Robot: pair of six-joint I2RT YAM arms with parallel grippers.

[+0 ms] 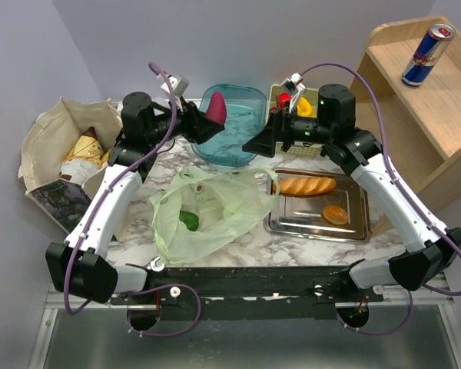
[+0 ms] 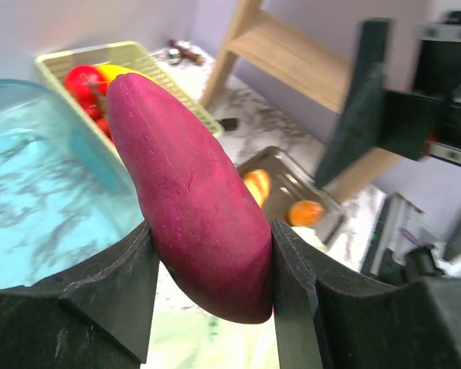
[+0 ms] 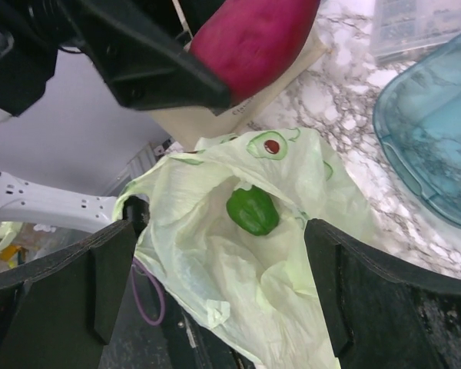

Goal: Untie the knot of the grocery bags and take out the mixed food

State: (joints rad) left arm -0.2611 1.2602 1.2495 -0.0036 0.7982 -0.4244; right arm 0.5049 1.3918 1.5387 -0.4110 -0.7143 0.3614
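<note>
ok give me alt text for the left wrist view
The left gripper clamps a magenta-red oval vegetable between its two black fingers, filling the centre of the frame. A teal tub sits to the left; behind are a yellow-green basket of red and yellow food, a metal tray with a bread loaf and bun, and a wooden shelf.

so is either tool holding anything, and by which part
The left tool pinches the magenta-red oval vegetable near one end, most of it sticking out ahead. The right tool is open and empty.
</note>
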